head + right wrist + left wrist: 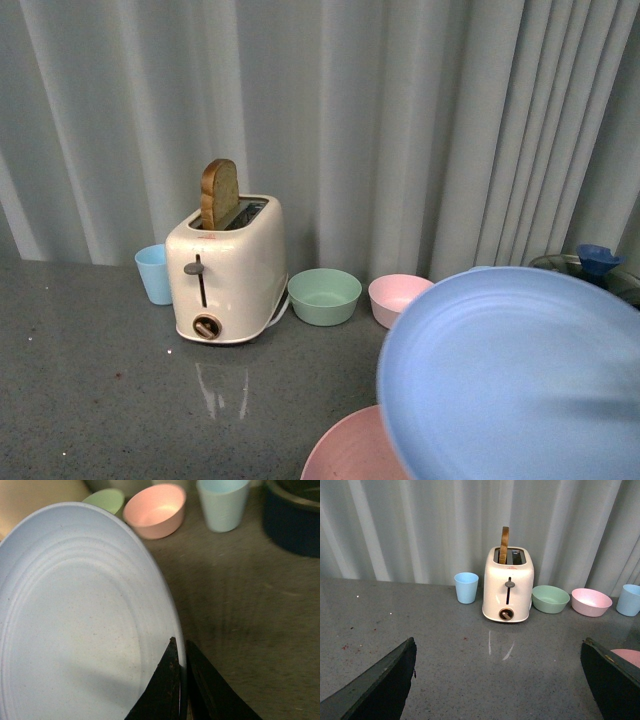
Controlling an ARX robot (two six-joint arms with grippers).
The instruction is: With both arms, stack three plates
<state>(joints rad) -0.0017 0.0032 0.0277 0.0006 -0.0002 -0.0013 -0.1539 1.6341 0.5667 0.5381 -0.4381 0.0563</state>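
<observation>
The jaws of my right gripper [181, 647] are clamped on the rim of the large, shallow, light blue round plastic plate [510, 380], one black finger [160, 690] on either side of the edge. My left gripper [498, 647] has its jaws spread wide with nothing between them, above the grey speckled countertop [90, 380].

In the front view the blue plate is off the counter and tilted, filling the lower right. It overlaps part of the large pink round plastic plate [345, 452], which lies on the counter at the bottom edge. I cannot tell whether the two touch.

Along the pale pleated curtain [400, 120] at the back stands a cream two-slot toaster [225, 270] with a brown slice of bread [219, 192] sticking up from one slot. A small light blue plastic cup [154, 272] is just beside it on one side. On the other side are a small deep green bowl [324, 296] and then a small deep pink bowl [397, 298]. My right wrist view also shows a second pale blue cup [222, 502] near the pink bowl and a dark blue pot [295, 525].
</observation>
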